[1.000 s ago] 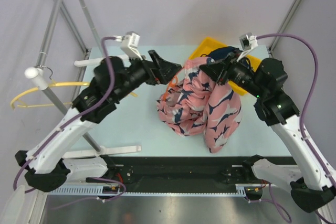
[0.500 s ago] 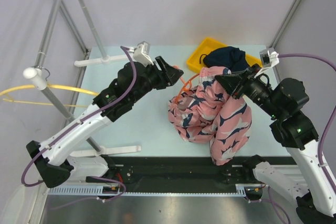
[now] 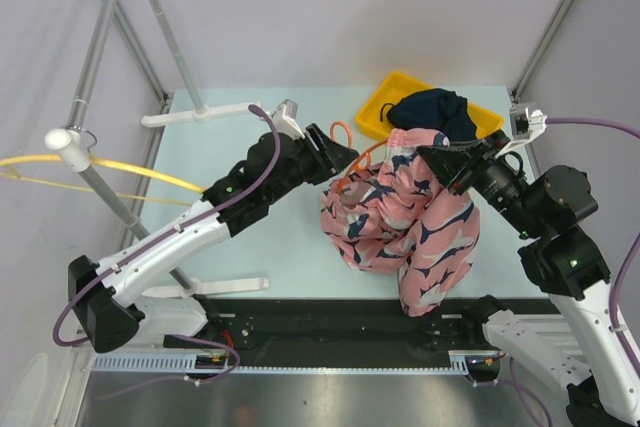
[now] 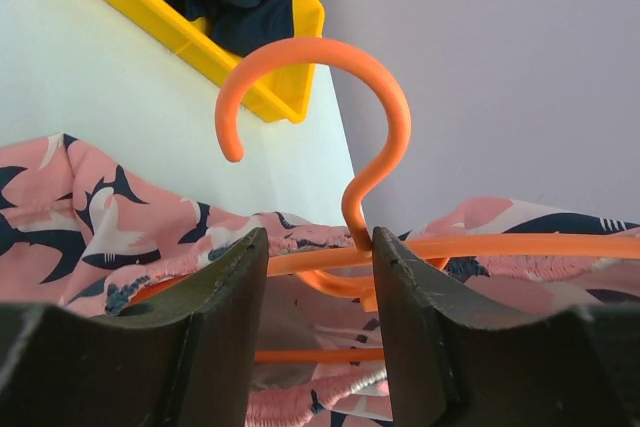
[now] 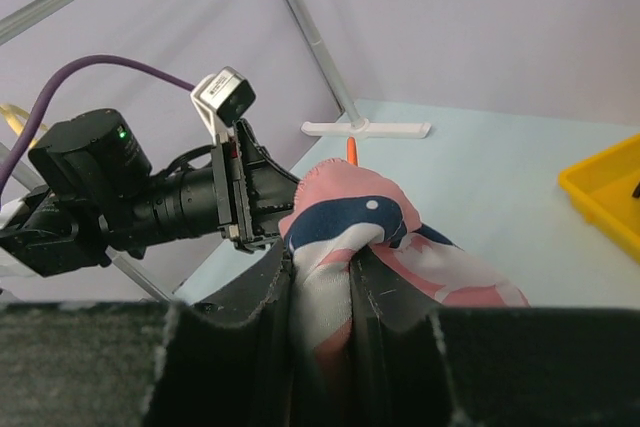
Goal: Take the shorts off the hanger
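- Over the right-centre of the table (image 3: 285,247), the pink shark-print shorts (image 3: 400,227) hang bunched between the two arms. The fabric drapes down toward the near edge.
- right gripper (image 5: 320,292): fingers pressed together on a fold of the pink fabric. In the right wrist view the cloth is squeezed into the narrow slot and bulges out above the tips.
- In the top view that grip sits at the upper right of the bundle, on the side toward the yellow bin (image 3: 385,97).
- left gripper (image 4: 320,239): at the orange hanger (image 4: 320,46), just below the hook.
- Its fingers (image 4: 225,297) stand partly apart. The hanger neck sits in the gap, nearer the finger on the right of that view. The neck is only straddled, not clamped.
- Hanger, left wrist view: hook upright with its open end to the left. The shoulder bar runs across behind the fingertips, and a lower bar shows in the gap.
- Pink cloth lies over the bar on both sides of the fingers, so these shorts are not yet off the hanger.
- In the top view the hook pokes out at the left gripper's tip, just left of the pink bundle.
- navy shorts (image 3: 432,107): heaped in the yellow bin at the table's far right, apart from the hanger.
- The rack (image 3: 62,138) stands off the table's left edge, and its white foot (image 5: 365,129) lies on the far-left part of the table.
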You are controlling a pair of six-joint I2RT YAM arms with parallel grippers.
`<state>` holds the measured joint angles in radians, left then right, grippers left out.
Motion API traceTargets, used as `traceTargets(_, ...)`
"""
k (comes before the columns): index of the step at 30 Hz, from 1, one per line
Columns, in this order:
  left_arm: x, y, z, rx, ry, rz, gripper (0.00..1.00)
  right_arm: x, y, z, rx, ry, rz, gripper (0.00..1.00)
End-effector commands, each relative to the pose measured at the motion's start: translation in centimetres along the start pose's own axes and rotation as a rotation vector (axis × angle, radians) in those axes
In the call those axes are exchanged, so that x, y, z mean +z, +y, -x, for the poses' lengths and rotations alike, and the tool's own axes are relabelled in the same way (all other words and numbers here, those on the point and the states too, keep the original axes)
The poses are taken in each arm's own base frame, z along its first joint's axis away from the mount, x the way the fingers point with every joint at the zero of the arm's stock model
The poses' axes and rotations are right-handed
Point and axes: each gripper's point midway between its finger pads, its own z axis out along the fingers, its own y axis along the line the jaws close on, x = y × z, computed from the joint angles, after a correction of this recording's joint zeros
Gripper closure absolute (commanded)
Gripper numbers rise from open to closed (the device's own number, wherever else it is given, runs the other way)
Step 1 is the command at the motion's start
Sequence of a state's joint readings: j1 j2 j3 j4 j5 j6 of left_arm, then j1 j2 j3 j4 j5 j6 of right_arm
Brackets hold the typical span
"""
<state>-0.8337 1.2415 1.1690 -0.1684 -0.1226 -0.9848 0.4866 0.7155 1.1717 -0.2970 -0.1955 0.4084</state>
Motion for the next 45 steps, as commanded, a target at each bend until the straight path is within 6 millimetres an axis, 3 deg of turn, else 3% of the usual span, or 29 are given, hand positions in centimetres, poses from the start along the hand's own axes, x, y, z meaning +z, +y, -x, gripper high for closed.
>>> traceTargets(1, 0.1, -1.8, 1.5, -0.031, -0.048, -0.072, 0.49, -0.1, 1.6, 2.9, 0.001, -0.112, 0.063, 1.0)
traceTargets(13, 1.7, -3.0, 2.2, -0.055, -0.053, -0.167, 0.53, -0.5, 2.6, 1.8, 0.061, -0.077, 0.12, 1.0)
traceTargets(16, 1.8, -3.8, 2.9, -0.056, -0.067, -0.205, 0.71, -0.1, 2.7, 1.2, 0.071, -0.055, 0.135, 1.0)
traceTargets(17, 1.7, -4.2, 2.9, -0.046, -0.056, -0.226, 0.83, 0.0, 2.5, 0.7, 0.078, -0.033, 0.131, 1.0)
traceTargets(19, 1.3, -5.2, 4.2, 0.014, -0.09, -0.237, 0.9, 0.2, 2.1, -0.1, 0.083, -0.004, 0.115, 0.99)
traceTargets(21, 1.1, -5.0, 5.2, 0.066, -0.12, -0.192, 0.97, 0.4, 1.0, -1.4, 0.089, 0.04, 0.068, 0.92)
traceTargets(22, 0.6, -6.0, 7.0, 0.128, -0.177, -0.19, 1.0, 0.6, 0.5, -1.8, 0.091, 0.055, 0.045, 0.79)
traceTargets(24, 0.0, -5.3, 7.9, 0.222, -0.2, -0.124, 1.0, 0.9, -0.8, -3.1, 0.09, 0.099, -0.011, 0.61)
traceTargets(25, -0.7, -6.0, 9.6, 0.244, -0.256, -0.106, 1.0, 1.0, -1.2, -3.6, 0.089, 0.12, -0.026, 0.44)
traceTargets(27, -1.8, -6.2, 11.4, 0.333, -0.312, -0.067, 0.99, 1.3, -2.1, -5.2, 0.092, 0.178, -0.06, 0.29)
traceTargets(28, -2.7, -6.4, 12.8, 0.355, -0.36, -0.038, 1.0, 1.7, -2.5, -5.9, 0.097, 0.205, -0.069, 0.15)
traceTargets(30, -3.9, -6.6, 14.2, 0.404, -0.408, -0.009, 1.0, 2.0, -2.8, -7.2, 0.108, 0.255, -0.07, 0.04)
traceTargets(33, -5.9, -6.3, 16.6, 0.516, -0.489, 0.068, 1.0, 2.7, -3.2, -8.2, 0.111, 0.293, -0.077, 0.0)
traceTargets(36, -7.3, -5.7, 17.8, 0.584, -0.532, 0.129, 1.0, 3.0, -3.4, -7.8, 0.096, 0.267, -0.094, 0.0)
traceTargets(40, -7.9, -4.8, 18.5, 0.651, -0.552, 0.192, 1.0, 2.9, -3.6, -6.5, 0.045, 0.203, -0.135, 0.0)
traceTargets(45, -8.2, -3.5, 18.8, 0.703, -0.565, 0.253, 1.0, 2.6, -5.3, -5.5, 0.009, 0.158, -0.26, 0.0)
